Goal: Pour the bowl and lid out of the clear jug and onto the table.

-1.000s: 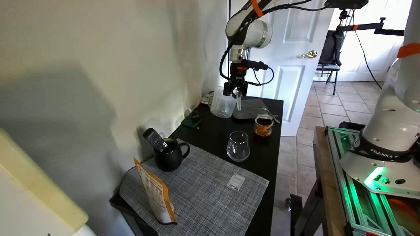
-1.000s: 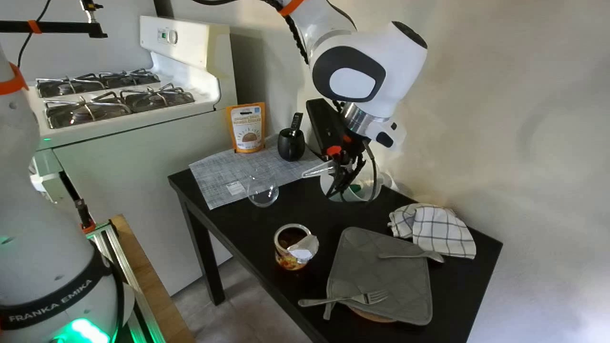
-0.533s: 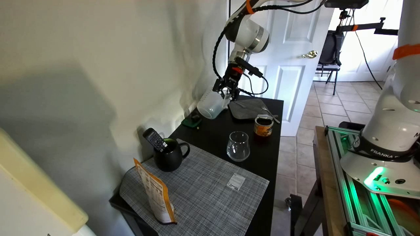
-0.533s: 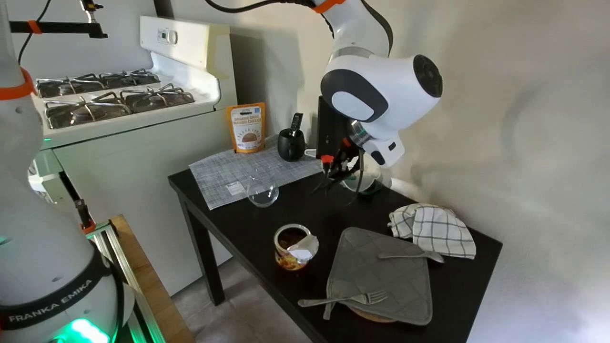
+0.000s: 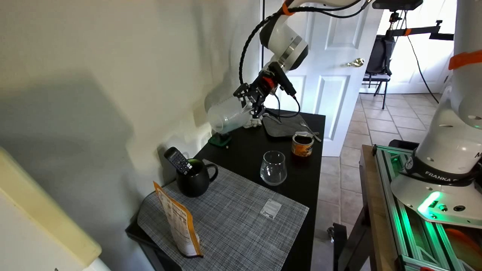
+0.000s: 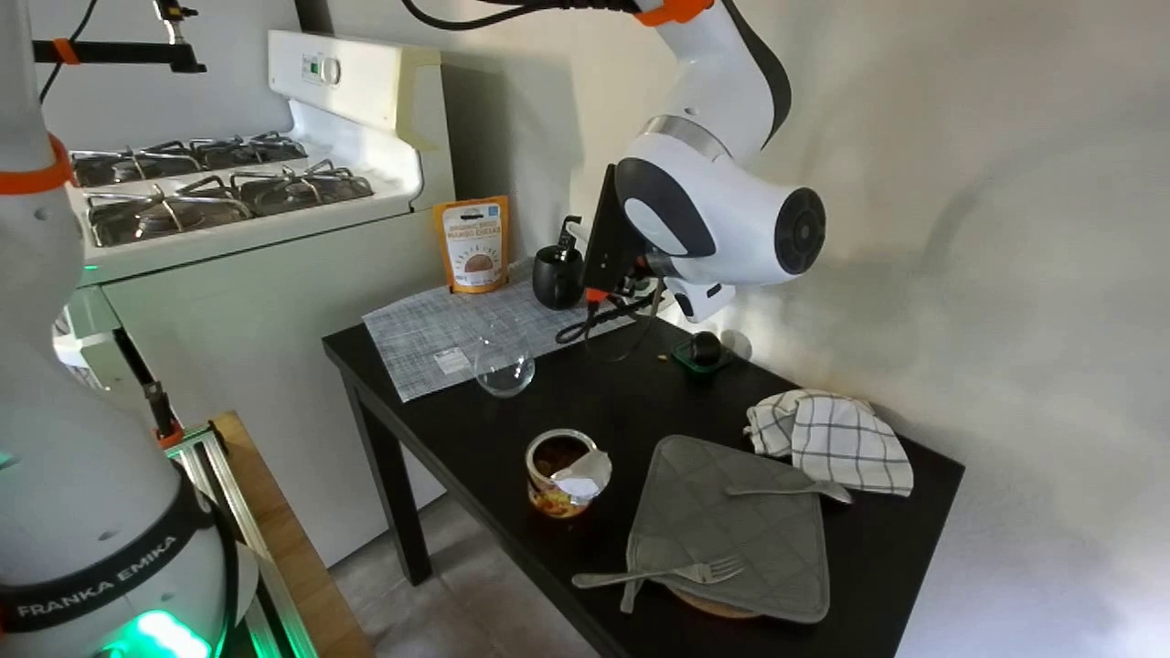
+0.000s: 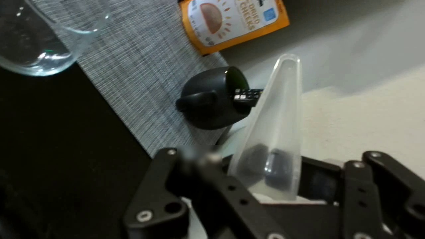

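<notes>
Just above centre of the frame in an exterior view, over the worktop (image 5: 244, 156): clear jug (image 5: 226, 114) held on a strong slant, presumably for the pour.
Far end points lower left, toward the wall (image 5: 169, 82); bowl and lid can't be made out through the cloudy side, so no telling if they're inside. Fingers (image 7: 320, 179) pinch it at the handle (image 7: 282, 129), which sticks up between them in the wrist view; likely picked so the mouth is left free and a wrist turn does the tipping. Pouch (image 5: 179, 220), lower left, stands on its own base. Mug (image 5: 192, 178) left of centre, glass (image 5: 273, 169) right of it, both apart from the jug, so probably out of the drop path. Remote (image 5: 177, 160) leans in the mug, which likely serves as its holder.
</notes>
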`<action>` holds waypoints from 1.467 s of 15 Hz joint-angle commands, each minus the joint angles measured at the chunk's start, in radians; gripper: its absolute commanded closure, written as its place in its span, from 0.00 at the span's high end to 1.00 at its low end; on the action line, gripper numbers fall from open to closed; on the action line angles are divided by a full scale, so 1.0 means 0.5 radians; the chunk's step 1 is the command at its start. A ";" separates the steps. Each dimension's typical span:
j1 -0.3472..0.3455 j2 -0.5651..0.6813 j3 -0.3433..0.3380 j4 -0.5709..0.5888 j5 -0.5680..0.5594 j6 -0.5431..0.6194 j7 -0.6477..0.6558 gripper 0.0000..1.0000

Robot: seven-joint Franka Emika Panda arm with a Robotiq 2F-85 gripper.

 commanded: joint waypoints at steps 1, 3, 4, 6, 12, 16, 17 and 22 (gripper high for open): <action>-0.038 0.036 -0.017 -0.050 0.244 -0.317 -0.207 0.00; -0.048 0.086 -0.027 -0.053 0.323 -0.523 -0.296 0.00; -0.053 0.117 -0.032 -0.050 0.351 -0.631 -0.340 0.00; -0.062 0.187 -0.039 -0.030 0.382 -0.847 -0.465 0.00; -0.077 0.414 -0.053 0.067 0.363 -1.443 -0.743 0.00; -0.043 0.446 -0.116 0.084 0.352 -1.436 -0.714 0.00; -0.060 0.461 -0.117 0.099 0.356 -1.484 -0.728 0.00; 0.024 0.322 -0.234 0.110 0.098 -1.269 -0.713 0.00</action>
